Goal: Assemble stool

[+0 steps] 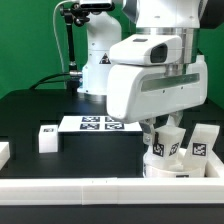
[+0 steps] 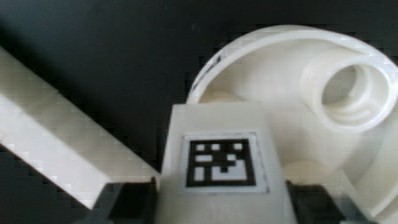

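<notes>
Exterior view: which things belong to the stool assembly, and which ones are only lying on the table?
For the job: seat, held leg, leg at the exterior view's left, leg at its right.
Only lying there: marker board, white border rail.

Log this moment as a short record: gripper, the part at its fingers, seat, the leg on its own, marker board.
gripper: gripper is low by the seat, one finger on each side of a leg; whether it is gripping cannot be told
part at fingers: tagged leg, tag facing the wrist camera
seat: round seat, next to the tagged leg
loose leg: loose leg alone on the table, at the exterior view's left
marker board: marker board lying flat, beyond the loose leg
</notes>
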Tool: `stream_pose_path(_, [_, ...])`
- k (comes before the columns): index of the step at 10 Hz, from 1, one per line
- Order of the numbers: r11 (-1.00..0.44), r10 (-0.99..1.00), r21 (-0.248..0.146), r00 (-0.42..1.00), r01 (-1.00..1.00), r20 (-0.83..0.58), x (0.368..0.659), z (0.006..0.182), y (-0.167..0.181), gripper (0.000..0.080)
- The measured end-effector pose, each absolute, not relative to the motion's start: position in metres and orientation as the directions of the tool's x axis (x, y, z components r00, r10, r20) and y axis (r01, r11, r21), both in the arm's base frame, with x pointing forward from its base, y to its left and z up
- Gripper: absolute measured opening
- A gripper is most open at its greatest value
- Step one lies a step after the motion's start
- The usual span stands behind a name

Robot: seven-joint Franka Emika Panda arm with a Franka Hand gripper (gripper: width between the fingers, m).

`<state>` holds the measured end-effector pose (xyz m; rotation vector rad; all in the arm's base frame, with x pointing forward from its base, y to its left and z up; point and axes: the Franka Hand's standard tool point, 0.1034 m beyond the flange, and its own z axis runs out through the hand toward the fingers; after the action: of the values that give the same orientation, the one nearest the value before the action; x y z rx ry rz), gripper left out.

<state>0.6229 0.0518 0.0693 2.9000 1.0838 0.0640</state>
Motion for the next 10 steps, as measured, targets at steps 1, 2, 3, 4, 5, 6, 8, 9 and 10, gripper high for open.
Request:
stream_pose_path(1, [-0.778,0.628,0.056,0.778,0.626,0.025,0.623,0.069,0.052,0.034])
stream_pose_path(2, [-0.78,0.626,0.056,0.78,0.624,0.025,0.623,0.069,0.051,0.034])
stream_pose_path(3, [-0.801,0.598,0.05,0.801,0.597,0.027,0.623,0.069,0.045,0.034])
stream_pose_path(4, [-0.882,0.472,0.032,0.881,0.471,0.042,0.622,0.068,0.041,0.034])
stream_pose_path(5, [-0.927,0.376,0.022,0.925,0.375,0.061,0.623,0.067,0.04,0.034])
stream_pose_path(6, [-0.954,0.299,0.015,0.951,0.299,0.079,0.624,0.067,0.039,0.034])
stream_pose_path(8, [-0.981,0.194,0.014,0.976,0.194,0.102,0.627,0.067,0.039,0.034])
stream_pose_path(9, [-0.994,0.11,0.005,0.989,0.11,0.103,0.627,0.067,0.039,0.034])
stream_pose_path(10, [-0.999,0.046,-0.002,0.994,0.046,0.103,0.627,0.067,0.039,0.034])
